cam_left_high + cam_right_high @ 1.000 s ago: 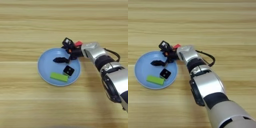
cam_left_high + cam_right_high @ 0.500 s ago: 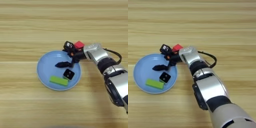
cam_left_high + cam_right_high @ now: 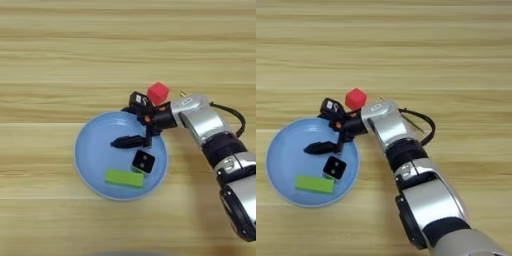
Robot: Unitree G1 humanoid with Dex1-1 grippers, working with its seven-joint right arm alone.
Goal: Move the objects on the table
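I see a broad light-brown wooden bench [image 3: 60,60] filling both views, its plank grain running side to side. A round light-blue plate [image 3: 90,150] sits toward the near part of the bench, roughly mid-width.

On the plate lie two of the task pieces. The flat lime-green bar [image 3: 124,178] rests near the plate's near rim, lying almost crosswise. The black square tile with white dots [image 3: 143,161] sits just beyond the bar's right end and close to it; I cannot tell whether they touch. Both lie flat.

A small red cube [image 3: 158,92] stands on the bare bench just past the plate's far-right rim, apart from the plate.

My right arm [image 3: 406,150] comes in from the near-right corner, silver forearm [image 3: 200,117] angled toward the plate, with a black cable looping off its outer side. The gripper [image 3: 134,121] is over the plate's far-right portion. Its two black fingers are spread well apart: one finger [image 3: 127,142] reaches out over the plate's middle, low and close to its surface; the other [image 3: 140,100] sits at the plate's far rim, next to the red cube. I see nothing held between them. The lower finger's tip lies just beyond the tile without clearly touching it; I cannot tell whether it contacts the plate.
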